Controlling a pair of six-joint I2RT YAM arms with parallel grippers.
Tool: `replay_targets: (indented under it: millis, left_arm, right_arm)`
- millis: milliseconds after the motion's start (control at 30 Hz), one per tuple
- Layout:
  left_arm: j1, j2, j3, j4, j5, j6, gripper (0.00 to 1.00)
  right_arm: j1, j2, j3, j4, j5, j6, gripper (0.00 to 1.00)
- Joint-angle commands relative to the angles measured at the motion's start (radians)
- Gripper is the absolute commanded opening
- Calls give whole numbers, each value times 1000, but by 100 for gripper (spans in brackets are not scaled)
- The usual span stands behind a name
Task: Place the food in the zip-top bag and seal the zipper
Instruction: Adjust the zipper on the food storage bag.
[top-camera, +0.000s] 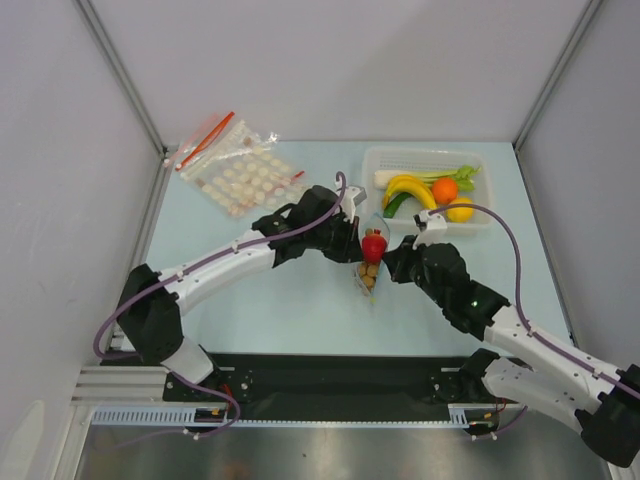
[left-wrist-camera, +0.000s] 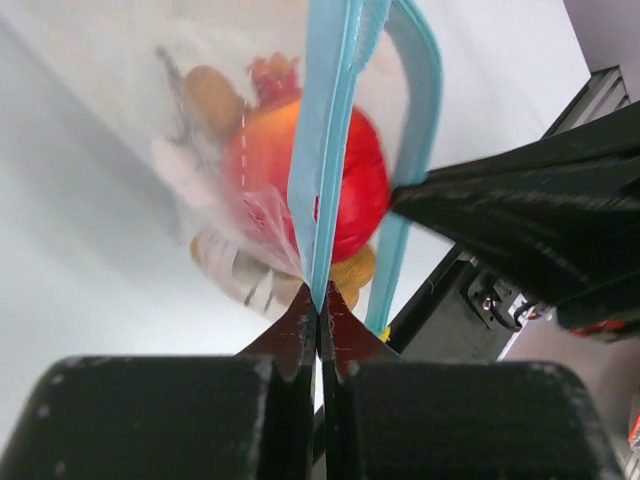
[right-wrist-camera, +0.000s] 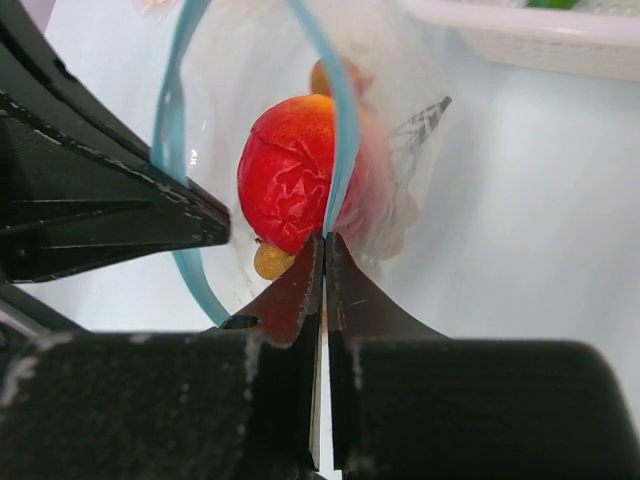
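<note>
The zip-top bag (top-camera: 368, 262) is hanging above the middle of the table (top-camera: 300, 310), held up between the two arms. The food is sitting inside it: the red fruit (top-camera: 374, 246) is riding near the top and the tan-brown fruits (top-camera: 368, 278) are bunching below it at the bottom of the pouch. The zipper (left-wrist-camera: 325, 150) is not yet closed. In both wrist views its two teal lips are bowing apart, with the red fruit showing between them.

The left gripper (left-wrist-camera: 318, 300) is pinching one lip with its fingers fully closed on the strip. The right gripper (right-wrist-camera: 325, 245) is doing the same on the opposite lip, fingers tight together on the teal edge. Each one is showing up as a black wedge in the other's wrist view, just beside the bag's mouth.

Loading appears to be done, so sealing is the step in hand. The next move is likely calling for the two lips to be brought together and pressed along the track. The red fruit is bulging close to the opening and may be getting in the way of a flat close.

Well apart at the back, a white basket (top-camera: 420, 152) is holding bananas (top-camera: 408, 188), an orange (top-camera: 445, 189) and a lemon (top-camera: 460, 210). A clear bag of white discs (top-camera: 240, 178) is lying at the back left. Neither is crowding the arms.
</note>
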Motion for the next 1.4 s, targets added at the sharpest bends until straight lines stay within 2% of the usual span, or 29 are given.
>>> replay_targets:
  millis: [0,300,400,567,700,833,933,1033,1233,1367]
  left_arm:
    - [-34,26,64,-13,-14,30,1]
    - [-92,101,110,-30,-60,38,0]
    - [-94,112,116,-33,-62,38,0]
    - [-94,121,150,-87,-81,64,0]
    - [-108,83,179,-165,-153,91,0]
    - [-111,18,170,-213,-242,107,1]
    - [-111,8,167,-228,-259,116,2]
    - [-108,14,161,-205,-229,110,2]
    - [-91,41,141,-139,-83,92,1]
    - [-77,11,118,-110,-51,79,1]
  right_arm:
    - [32,48,41,48,-33,-9,0]
    - [155,124,55,151,-34,-90,0]
    - [167,96,38,170,-33,-95,0]
    - [169,-53,-25,233,-81,-107,0]
    - [169,-131,-32,214,-46,-109,0]
    - [169,-137,-25,190,-32,-104,0]
    - [166,-104,-3,147,20,-90,0]
    - [148,-53,12,105,56,-61,0]
    - [42,59,20,121,-98,-10,0]
    - [40,58,18,119,-96,-13,0]
